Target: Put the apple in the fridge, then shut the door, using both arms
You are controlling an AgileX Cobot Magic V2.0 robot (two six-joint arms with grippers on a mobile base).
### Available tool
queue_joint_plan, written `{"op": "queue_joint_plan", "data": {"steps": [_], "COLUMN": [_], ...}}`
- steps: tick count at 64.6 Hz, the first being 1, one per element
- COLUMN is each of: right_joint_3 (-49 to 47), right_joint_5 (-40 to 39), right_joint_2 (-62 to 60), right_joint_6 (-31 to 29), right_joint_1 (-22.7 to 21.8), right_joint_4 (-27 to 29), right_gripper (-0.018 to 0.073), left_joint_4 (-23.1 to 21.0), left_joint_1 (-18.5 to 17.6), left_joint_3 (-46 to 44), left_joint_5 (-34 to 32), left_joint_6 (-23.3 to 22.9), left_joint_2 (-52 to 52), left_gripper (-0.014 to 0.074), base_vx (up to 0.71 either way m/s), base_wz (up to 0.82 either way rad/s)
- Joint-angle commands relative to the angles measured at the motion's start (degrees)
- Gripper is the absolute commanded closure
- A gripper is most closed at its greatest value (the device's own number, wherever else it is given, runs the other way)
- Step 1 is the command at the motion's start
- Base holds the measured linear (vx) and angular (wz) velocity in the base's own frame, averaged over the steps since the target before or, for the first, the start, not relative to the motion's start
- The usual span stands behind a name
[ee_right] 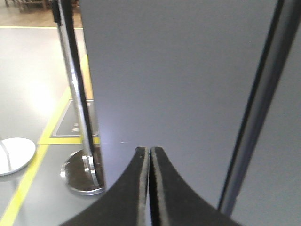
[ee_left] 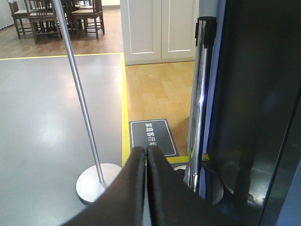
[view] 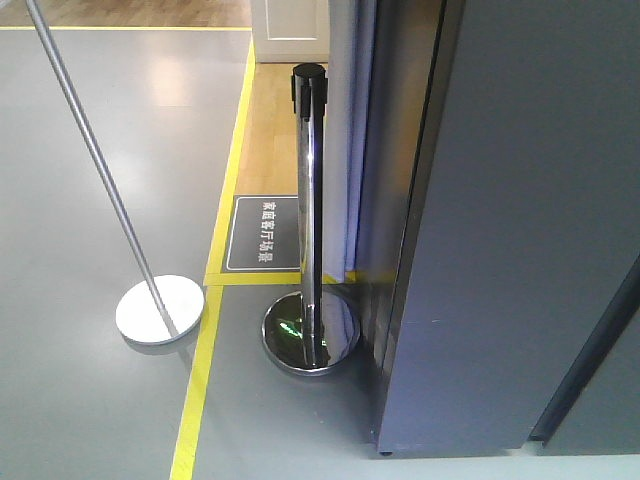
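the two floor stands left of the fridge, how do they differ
The chrome post stands upright; the thin grey pole leans. The chrome post is thicker, with a black cap, while the grey pole's top runs out of frame. The post's base is a domed mirror-like disc just in front of the yellow floor line; the pole's base is a flat pale disc on the grey floor. Both are metal poles on round bases.

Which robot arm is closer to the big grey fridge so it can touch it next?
Probably the right. The right gripper, shut and empty, points straight at the fridge front. The left gripper, also shut, faces the floor sign and shiny post beside it. No apple shows.
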Motion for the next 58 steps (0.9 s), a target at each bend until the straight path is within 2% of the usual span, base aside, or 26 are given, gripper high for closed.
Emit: {"op": "queue_joint_plan", "data": {"steps": [1,58], "right_joint_3": [0.6,0.6], "right_joint_5": [-2.5,-2.6], "right_joint_2": [-0.6,-0.6], "right_joint_6": [-0.5,-0.4], "right_joint_1": [0.1,0.1], "right_joint_4": [1.5,1.6], "right_gripper": [0.0564,0.0564], "left_joint_4": [-0.5,-0.5], "left_joint_1": [0.1,0.1], "left_joint_3": [1.2,1.2], "left_joint_5": [-3.9,-3.9], "left_joint_6": [-0.5,-0.5], "left_joint_2": [-0.8,-0.8], "left_gripper": [0.0601,0.0601], "base_vx": [0.0,0.0], "base_wz": [0.0,0.0]}}
